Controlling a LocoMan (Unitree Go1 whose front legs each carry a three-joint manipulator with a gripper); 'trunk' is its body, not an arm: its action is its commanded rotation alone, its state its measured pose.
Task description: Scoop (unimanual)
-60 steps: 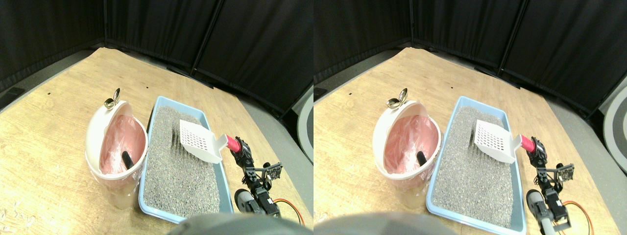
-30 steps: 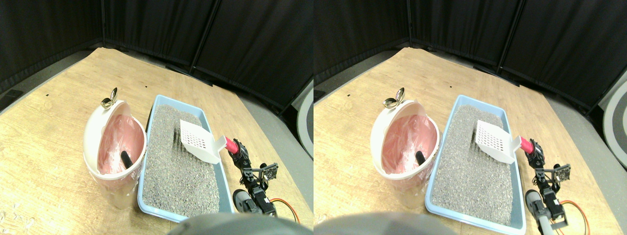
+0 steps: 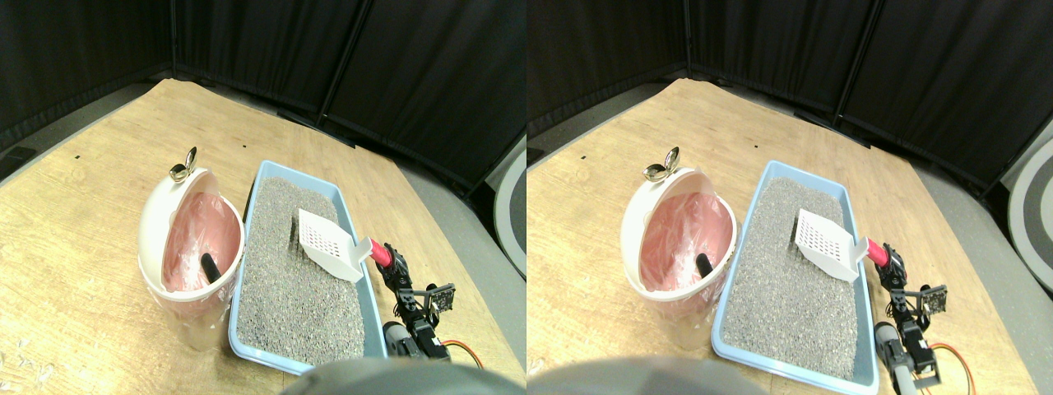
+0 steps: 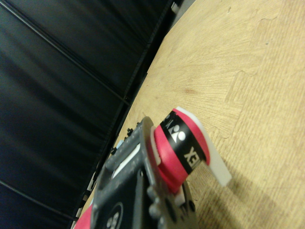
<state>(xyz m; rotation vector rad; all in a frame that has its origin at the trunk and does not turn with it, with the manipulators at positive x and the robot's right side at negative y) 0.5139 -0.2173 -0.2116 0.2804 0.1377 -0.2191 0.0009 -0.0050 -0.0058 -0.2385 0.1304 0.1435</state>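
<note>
My right gripper (image 3: 387,259) pinches red-wrapped handle (image 3: 378,250) | white slotted plastic scoop (image 3: 329,241) tilted over grey litter in light-blue tray (image 3: 364,290), near its right wall | risk: handle twisting in my grip, scoop skimming or snagging that wall.

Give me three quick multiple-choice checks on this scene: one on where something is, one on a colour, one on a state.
1. Where does the bin stand?
A. Left of the tray, beside it
B. Inside the tray
C. Behind the curtain

2. What colour is the wrap on the scoop handle?
A. Green
B. Red
C. Yellow

3. What is the bin's state?
A. Lid shut
B. Tipped over
C. Open, with a pink liner and a dark object inside

Answers: 1 A, the bin sits against the tray's left rim. 2 B, red shows at the handle in both views. 3 C, the open mouth shows the liner and a dark object.
</note>
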